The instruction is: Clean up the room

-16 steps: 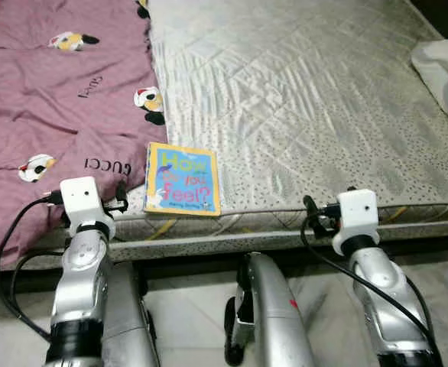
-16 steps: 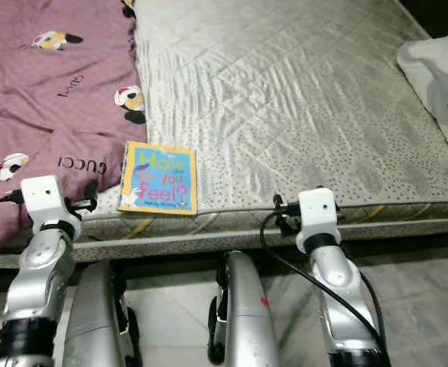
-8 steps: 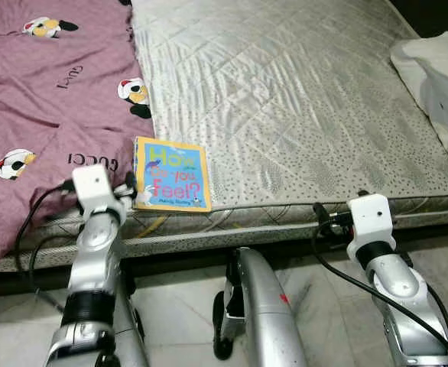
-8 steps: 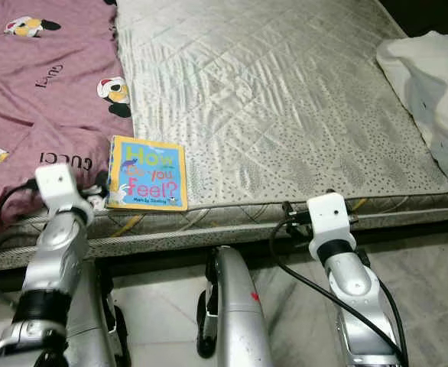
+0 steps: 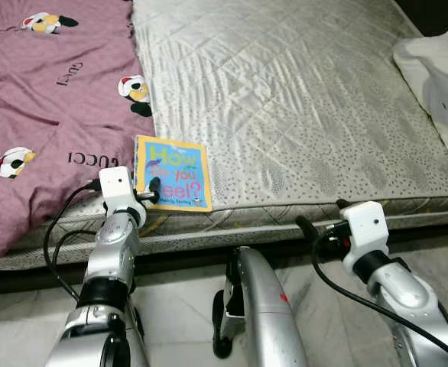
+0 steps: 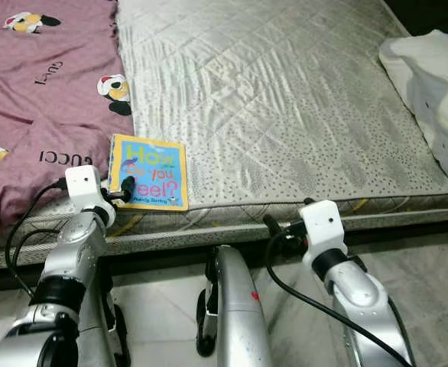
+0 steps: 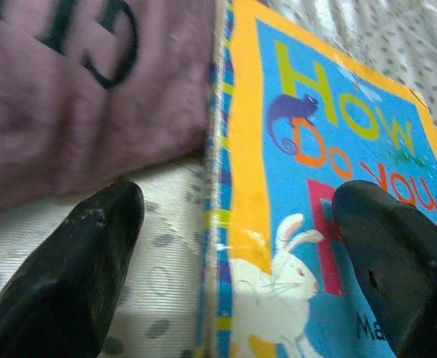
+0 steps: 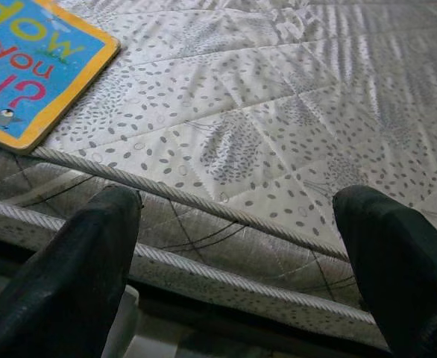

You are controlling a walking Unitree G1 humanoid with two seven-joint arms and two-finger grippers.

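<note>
Beside the purple blanket (image 5: 48,99), book (image 5: 174,172) between the spread-open left end effector (image 7: 233,253) fingers.

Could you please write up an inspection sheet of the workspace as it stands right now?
Surface: quilted grey mattress, bare at its middle.
Job's things: children's board book flat at the mattress's near edge, beside the blanket.
Clutter: purple cartoon-print blanket over the mattress's left part; white pillow at far right.
Grippers: left claw open, its fingers either side of the book's spine edge; right claw open, before the mattress edge, holding nothing.
Cables: black cable looping from the left wrist; another at the right wrist.
Surroundings: pale tiled floor below the bed.
</note>
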